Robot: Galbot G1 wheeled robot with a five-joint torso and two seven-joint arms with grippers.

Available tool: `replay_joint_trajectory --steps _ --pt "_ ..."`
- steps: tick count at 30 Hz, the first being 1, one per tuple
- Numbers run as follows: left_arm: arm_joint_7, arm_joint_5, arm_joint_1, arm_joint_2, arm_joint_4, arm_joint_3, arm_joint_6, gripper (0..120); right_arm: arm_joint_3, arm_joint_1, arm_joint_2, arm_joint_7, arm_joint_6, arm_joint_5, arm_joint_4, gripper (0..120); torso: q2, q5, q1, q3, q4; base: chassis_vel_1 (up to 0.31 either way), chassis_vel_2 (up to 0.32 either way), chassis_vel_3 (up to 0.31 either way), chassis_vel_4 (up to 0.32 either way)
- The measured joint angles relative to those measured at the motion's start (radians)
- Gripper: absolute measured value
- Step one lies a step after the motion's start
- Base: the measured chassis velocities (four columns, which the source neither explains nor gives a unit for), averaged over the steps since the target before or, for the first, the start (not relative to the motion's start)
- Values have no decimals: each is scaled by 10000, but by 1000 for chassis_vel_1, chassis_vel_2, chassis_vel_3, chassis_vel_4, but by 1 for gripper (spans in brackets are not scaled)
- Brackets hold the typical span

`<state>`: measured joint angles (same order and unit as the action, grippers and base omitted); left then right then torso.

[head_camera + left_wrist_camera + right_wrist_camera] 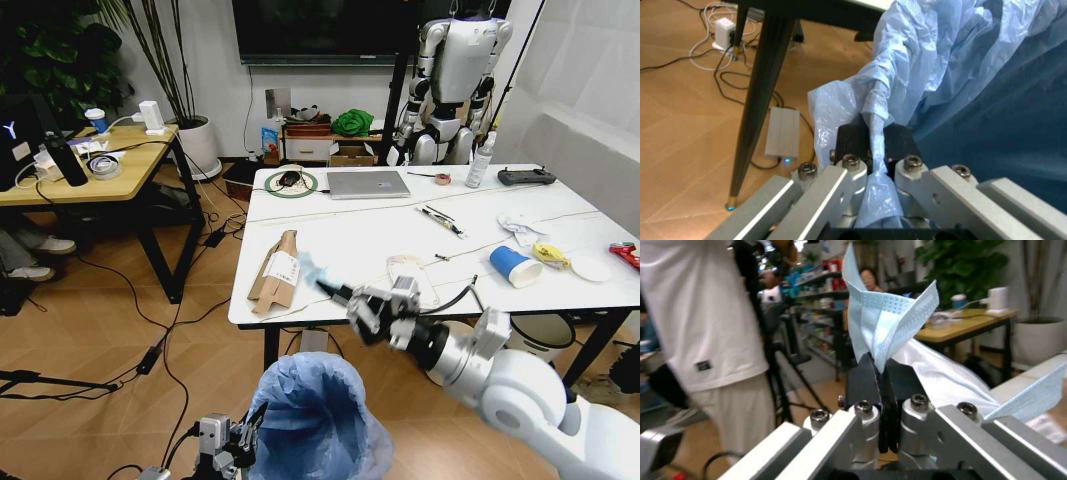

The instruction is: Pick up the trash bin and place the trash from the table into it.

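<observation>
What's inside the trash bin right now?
The trash bin, held at its bag rim by the left gripper, shows only crinkled blue liner; its bottom is hidden. The right gripper pinches a light-blue face mask.

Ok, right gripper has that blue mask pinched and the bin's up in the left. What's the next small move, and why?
Probably swing the right gripper back and down over the trash bin. It is shut on the face mask but hangs at the table edge, ahead of the bag's mouth, which the left gripper holds by its liner below. Releasing now would likely miss.

Before you, the trash bin hangs below the table edge, with the cardboard box left and the paper cup right.
</observation>
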<state>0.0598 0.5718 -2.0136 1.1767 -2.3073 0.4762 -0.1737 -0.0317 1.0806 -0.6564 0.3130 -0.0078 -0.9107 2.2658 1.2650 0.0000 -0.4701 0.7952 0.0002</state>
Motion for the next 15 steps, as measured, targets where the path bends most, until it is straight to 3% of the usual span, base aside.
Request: replay_joint_trajectory --steps 6,15 --pt "0 79 64 133 -10 95 -37 0 -656 359 69 1331 436 465 -284 0 0 0 0 0 -1 0 0 0 0" --pt "-10 24 53 408 -49 66 -82 0 -492 876 296 3216 550 960 -680 0 0 0 0 0 -2 0 0 0 0"
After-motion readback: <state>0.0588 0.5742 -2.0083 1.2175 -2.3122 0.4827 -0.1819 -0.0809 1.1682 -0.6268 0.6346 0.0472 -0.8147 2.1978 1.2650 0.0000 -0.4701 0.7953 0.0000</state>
